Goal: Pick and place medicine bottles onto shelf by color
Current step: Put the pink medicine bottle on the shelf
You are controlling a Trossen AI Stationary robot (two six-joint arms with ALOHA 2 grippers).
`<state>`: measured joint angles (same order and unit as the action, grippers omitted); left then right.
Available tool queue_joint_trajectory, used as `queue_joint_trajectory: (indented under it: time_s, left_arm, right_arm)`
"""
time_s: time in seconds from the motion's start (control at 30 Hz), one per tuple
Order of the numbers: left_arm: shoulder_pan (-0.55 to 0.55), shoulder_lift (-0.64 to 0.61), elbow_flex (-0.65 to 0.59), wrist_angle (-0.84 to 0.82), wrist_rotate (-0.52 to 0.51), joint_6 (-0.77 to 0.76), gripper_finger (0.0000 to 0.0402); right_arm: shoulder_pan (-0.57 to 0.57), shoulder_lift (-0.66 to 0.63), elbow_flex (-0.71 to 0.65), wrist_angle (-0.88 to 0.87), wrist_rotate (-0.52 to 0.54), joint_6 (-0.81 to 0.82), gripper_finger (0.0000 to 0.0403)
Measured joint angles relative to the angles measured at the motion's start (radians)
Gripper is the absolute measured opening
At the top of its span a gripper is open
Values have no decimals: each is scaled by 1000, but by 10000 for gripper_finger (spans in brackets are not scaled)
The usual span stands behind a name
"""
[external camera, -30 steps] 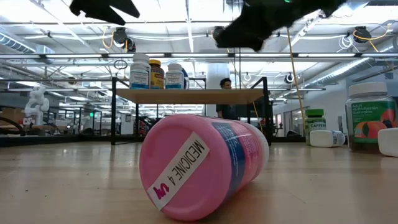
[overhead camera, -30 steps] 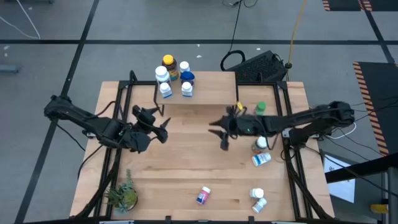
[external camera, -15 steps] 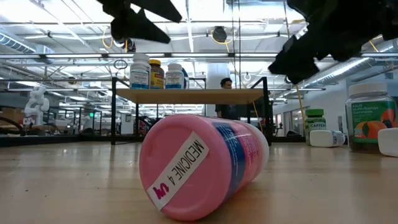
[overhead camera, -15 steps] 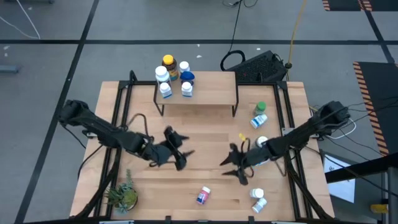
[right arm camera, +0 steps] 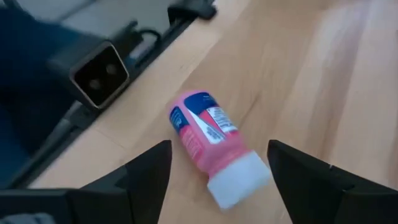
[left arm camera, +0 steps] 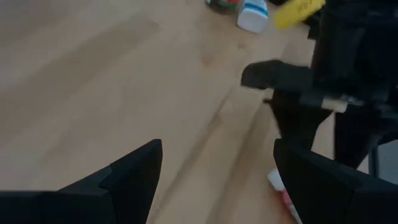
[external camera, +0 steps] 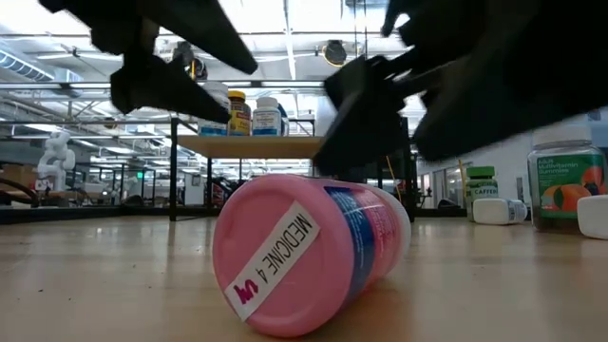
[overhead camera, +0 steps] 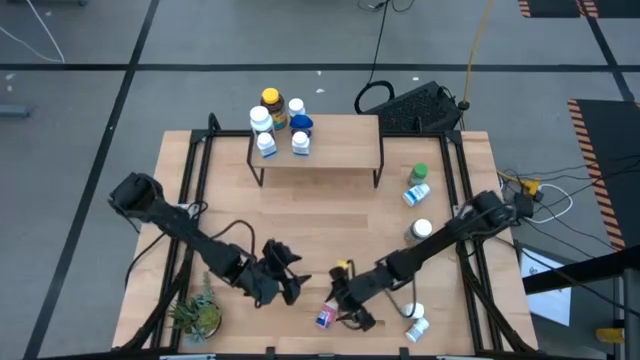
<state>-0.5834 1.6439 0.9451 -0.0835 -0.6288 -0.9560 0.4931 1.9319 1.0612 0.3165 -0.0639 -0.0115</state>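
One pink bottle (overhead camera: 325,315) lies on its side near the front edge of the bench (overhead camera: 330,215), white cap (right arm camera: 239,183) at one end and a flat pink base toward the low camera, well apart from the shelf (overhead camera: 340,150) at the back where six bottles (overhead camera: 280,125) already stand. It looks like a small plastic pill bottle: light, rigid, smooth-sided, and round enough to roll if nudged off-centre. I'd take it across the middle of the body, fingers either side of the label, square to its long axis so it can't squirt out; the cap end looks narrower and a poorer hold.

Both arms have come low over this corner. The right gripper (overhead camera: 350,305) sits just beside the pink bottle, and from its wrist view the bottle lies ahead between its spread fingers (right arm camera: 149,171), which touch nothing and hold nothing. The left gripper (overhead camera: 285,285) is near on the other side, its fingers (left arm camera: 134,171) wide apart and empty too, pointed across the bare wood toward the right arm.

Other white bottles (overhead camera: 415,320) lie close by at the right front, with more farther back on the right.
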Motion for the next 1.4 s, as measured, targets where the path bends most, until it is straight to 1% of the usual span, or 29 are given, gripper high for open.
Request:
queue_joint_trajectory:
  time_s: [0.1,0.23,0.33,0.47,0.57,0.8,0.93,1.13,1.2,1.33,1.4]
  left_arm:
    - [-37,20,0,-1,3,-62,310]
    - [-75,42,0,-3,66,-129,310]
    - [-93,49,0,1,79,-171,310]
    - [-104,51,0,4,79,-192,310]
    - [-103,51,0,5,79,-200,310]
    - [-96,51,0,11,64,-196,310]
    - [-82,51,0,16,43,-167,310]
    - [-77,51,0,74,42,-107,310]
    - [-79,51,0,109,42,-69,310]
    - [-98,51,13,209,34,112,310]
    - [-115,51,39,220,-4,194,310]
  right_arm:
    - [0,69,66,-33,-19,-45,263]
    - [-2,134,110,-88,-41,-91,263]
    - [-7,147,115,-83,-46,-128,263]
    - [-15,147,114,-78,-45,-137,260]
    - [-20,142,114,-67,-41,-140,244]
    - [-21,140,113,-82,-21,-132,183]
    - [-20,138,113,-98,9,-105,166]
    - [-22,138,111,-103,14,-77,186]
    - [-22,138,111,-103,19,-76,187]
    - [-20,138,110,-130,99,-72,178]
    - [-20,137,111,-145,112,-76,175]
